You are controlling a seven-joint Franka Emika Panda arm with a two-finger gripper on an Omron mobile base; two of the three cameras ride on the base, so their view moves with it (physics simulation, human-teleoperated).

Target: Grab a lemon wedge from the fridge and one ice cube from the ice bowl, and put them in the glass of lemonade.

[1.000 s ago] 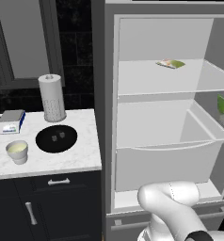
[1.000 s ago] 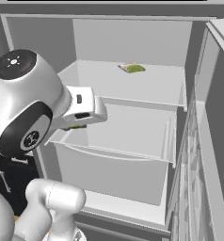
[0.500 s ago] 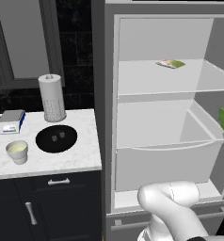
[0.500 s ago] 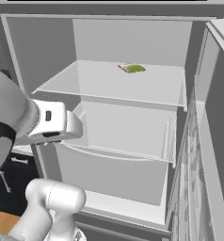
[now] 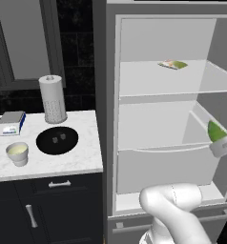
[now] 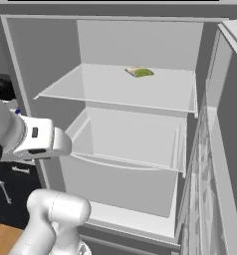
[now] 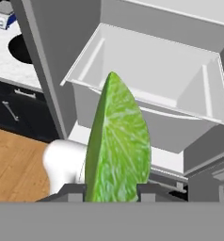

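Lemon wedge (image 7: 117,146) is clamped between the tips of the gripper (image 7: 109,190), and over the last second it has been carried out of the fridge (image 5: 106,119) and off to the right, away from the drawer (image 7: 147,89). The fridge step is judged done, with the trip to the glass (image 5: 17,153) on the counter (image 5: 82,157) next. One glass, one black bowl (image 5: 56,140) holding two ice cubes (image 5: 58,138), one paper-towel roll (image 5: 54,99), and one more green piece on the shelf (image 5: 173,64) are counted.

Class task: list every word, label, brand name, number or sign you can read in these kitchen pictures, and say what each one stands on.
None can be read.
The small box on the counter carries a blue-and-white label, too small and blurred to read.
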